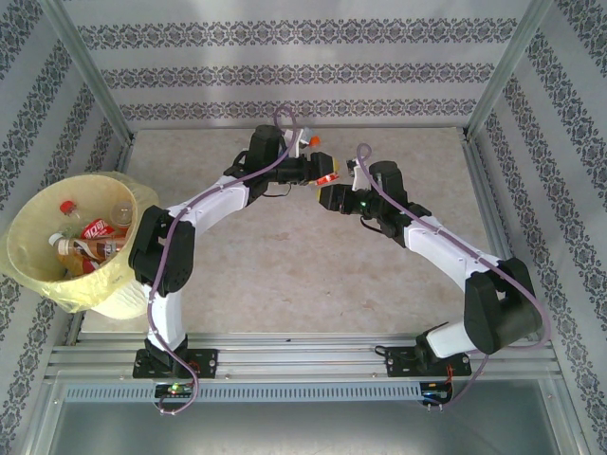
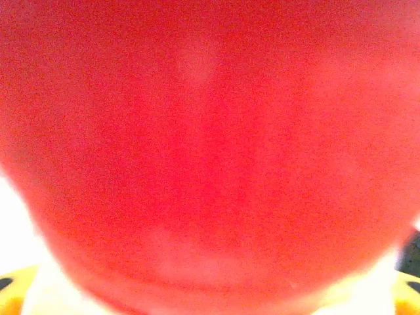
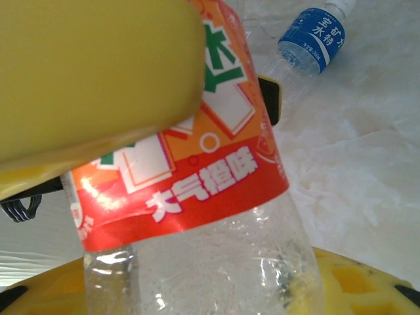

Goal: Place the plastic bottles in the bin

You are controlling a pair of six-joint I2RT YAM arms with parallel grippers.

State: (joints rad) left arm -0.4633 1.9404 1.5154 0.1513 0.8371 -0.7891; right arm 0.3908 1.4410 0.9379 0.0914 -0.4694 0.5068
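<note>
Red-orange label of the orange bottle (image 2: 210, 157) sits hard against the left wrist lens, blurred beyond reading. From above, both arms meet at this bottle over the far middle of the table (image 1: 285, 275) — well apart from the bin (image 1: 128, 275) at the left edge. Of the two, the right gripper (image 1: 330, 192) is clamped on it, its fingers on the clear plastic beside the label. At the bottle too is the left gripper (image 1: 316, 171), but whether its jaws have closed on it I cannot tell. Several bottles (image 1: 95, 230) lie in the bin, so the job looks partly done. Left to do, I judge: the orange bottle, and a blue bottle (image 3: 314, 41) lying on the table — others may be hidden.
</note>
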